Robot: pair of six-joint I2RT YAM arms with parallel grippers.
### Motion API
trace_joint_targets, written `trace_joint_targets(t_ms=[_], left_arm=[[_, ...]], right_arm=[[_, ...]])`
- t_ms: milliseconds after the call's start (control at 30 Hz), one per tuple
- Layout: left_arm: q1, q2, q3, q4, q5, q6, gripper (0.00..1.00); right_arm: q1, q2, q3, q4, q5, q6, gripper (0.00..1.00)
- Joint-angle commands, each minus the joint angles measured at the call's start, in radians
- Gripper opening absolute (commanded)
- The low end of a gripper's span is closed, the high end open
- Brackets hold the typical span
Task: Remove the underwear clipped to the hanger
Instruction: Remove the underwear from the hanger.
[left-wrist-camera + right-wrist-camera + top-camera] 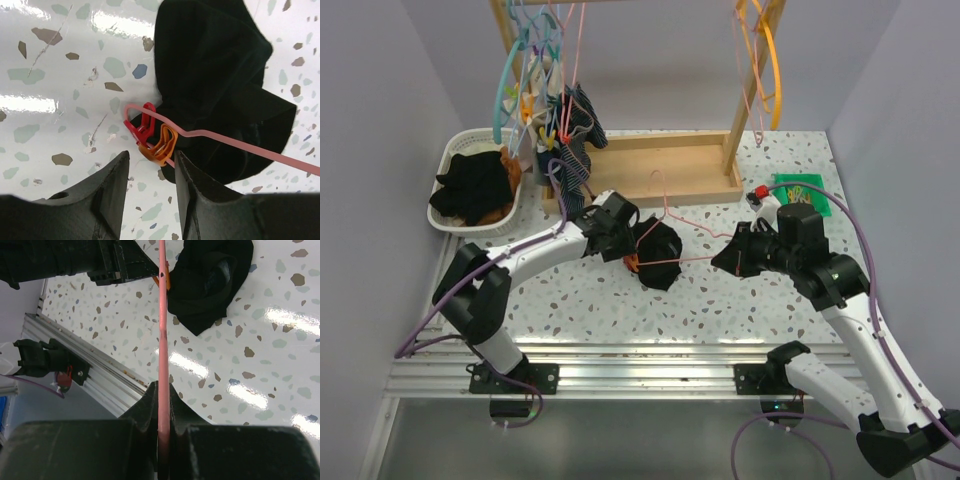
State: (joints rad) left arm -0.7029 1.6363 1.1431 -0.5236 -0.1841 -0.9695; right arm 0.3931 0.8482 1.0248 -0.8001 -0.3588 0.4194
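With right gripper [162, 390] clamped on pink hanger [163, 330], close half-open, empty left gripper [150, 165] squarely on orange clip [161, 146], freeing black underwear [215, 85].

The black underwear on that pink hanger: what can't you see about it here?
Top view: the clips are too small to tell apart.
Left wrist view: the orange clip covers where it grips the underwear.
Right wrist view: top edge cuts off the underwear.
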Motion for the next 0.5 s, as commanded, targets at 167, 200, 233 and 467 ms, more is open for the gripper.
trace_joint_targets(t_ms=[167,200,233,467], left_arm=[[-0.004,0.043,0.010,-0.021,0.037,-0.031,0.40],[-0.004,0.045,0.010,-0.015,0.040,-0.031,0.37],[-0.004,0.046,0.009,-0.009,0.046,-0.032,0.35],[-0.004,0.068,0.006,0.030,0.094,-0.020,0.08]], right_arm=[[0.004,-0.009,0.009,0.019,-0.017,0.007,0.00],[0.003,-0.009,0.009,0.021,-0.019,0.007,0.00],[0.004,-0.008,0.009,0.022,-0.020,0.009,0.00],[0.004,-0.008,0.018,0.018,-0.019,-0.001,0.00]])
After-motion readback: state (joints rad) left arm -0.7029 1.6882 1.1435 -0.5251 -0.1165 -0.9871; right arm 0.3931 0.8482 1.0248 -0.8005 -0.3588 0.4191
